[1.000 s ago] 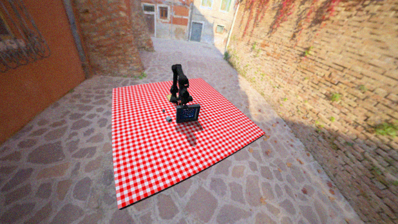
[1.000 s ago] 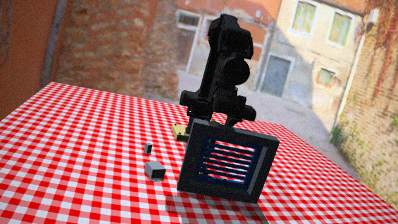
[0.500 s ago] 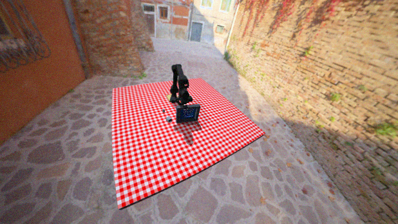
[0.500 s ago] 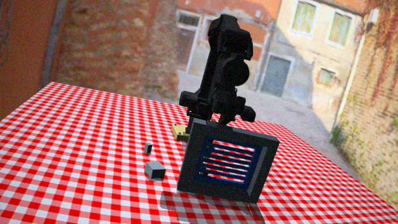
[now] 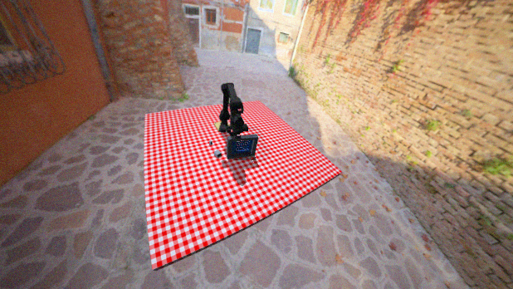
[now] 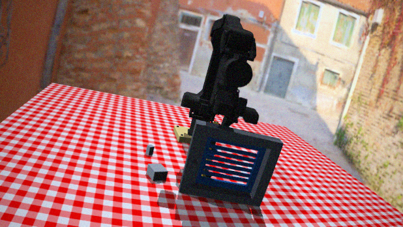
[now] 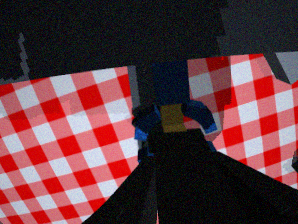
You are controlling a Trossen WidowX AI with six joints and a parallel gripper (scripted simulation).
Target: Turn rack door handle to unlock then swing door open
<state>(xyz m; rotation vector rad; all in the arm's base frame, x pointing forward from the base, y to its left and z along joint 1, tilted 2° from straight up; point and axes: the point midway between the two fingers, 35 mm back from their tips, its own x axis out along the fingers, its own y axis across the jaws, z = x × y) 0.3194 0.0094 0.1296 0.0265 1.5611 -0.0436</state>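
Note:
The dark rack frame stands upright on the checked table. The blue slatted door fills its opening and looks closed; a blue strip of the door shows in the wrist view. My gripper is behind the frame as the top and exterior views see it, fingers down. It is shut on the handle, whose brass part shows between blue curved pieces just beyond the dark fingertips. The top and exterior views do not show the handle, and how far it is turned cannot be told.
A larger grey block and a small grey block stand on the red-and-white table to the frame's left. A yellow plate lies by the arm's base.

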